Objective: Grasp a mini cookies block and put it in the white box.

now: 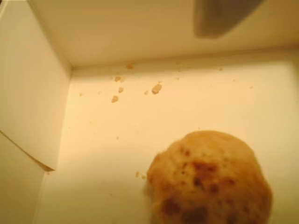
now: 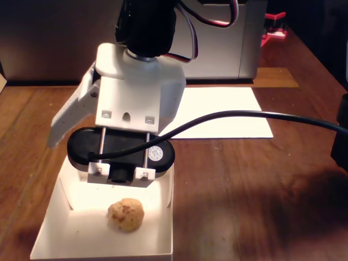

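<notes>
The mini cookies block (image 2: 125,214), a round tan cookie with dark specks, lies on the floor of the white box (image 2: 103,251), apart from its walls. In the wrist view the cookie (image 1: 210,179) fills the lower right, with the box wall (image 1: 32,84) on the left and a few crumbs (image 1: 156,88) near the far corner. My gripper (image 2: 70,149) hangs above the back of the box with its white finger (image 2: 68,117) swung out to the left; it is open and holds nothing. A blurred grey fingertip (image 1: 217,18) shows at the top of the wrist view.
A flat white paper sheet (image 2: 217,111) lies on the brown wooden table behind the box. A black cable (image 2: 261,115) arcs from the wrist camera to the right. A grey device (image 2: 228,49) stands at the back, and a dark object (image 2: 341,130) is at the right edge.
</notes>
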`<action>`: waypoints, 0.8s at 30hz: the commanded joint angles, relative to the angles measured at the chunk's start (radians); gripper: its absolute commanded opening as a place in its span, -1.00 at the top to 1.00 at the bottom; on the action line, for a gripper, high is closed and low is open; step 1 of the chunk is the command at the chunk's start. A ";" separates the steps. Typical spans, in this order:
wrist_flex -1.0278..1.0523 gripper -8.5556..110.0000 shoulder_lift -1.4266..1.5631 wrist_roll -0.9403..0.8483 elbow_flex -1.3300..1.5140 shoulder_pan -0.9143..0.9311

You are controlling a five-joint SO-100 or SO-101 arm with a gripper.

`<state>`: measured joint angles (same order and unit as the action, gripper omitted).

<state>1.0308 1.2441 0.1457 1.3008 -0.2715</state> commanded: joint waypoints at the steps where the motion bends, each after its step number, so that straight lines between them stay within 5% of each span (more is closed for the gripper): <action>1: -0.011 0.14 0.067 -0.003 -0.091 0.015; 18: 0.057 0.85 0.198 -0.048 -0.087 0.106; 24: 0.106 0.86 0.273 -0.081 -0.087 0.181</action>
<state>1.1198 1.3238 0.0752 1.3008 -0.1350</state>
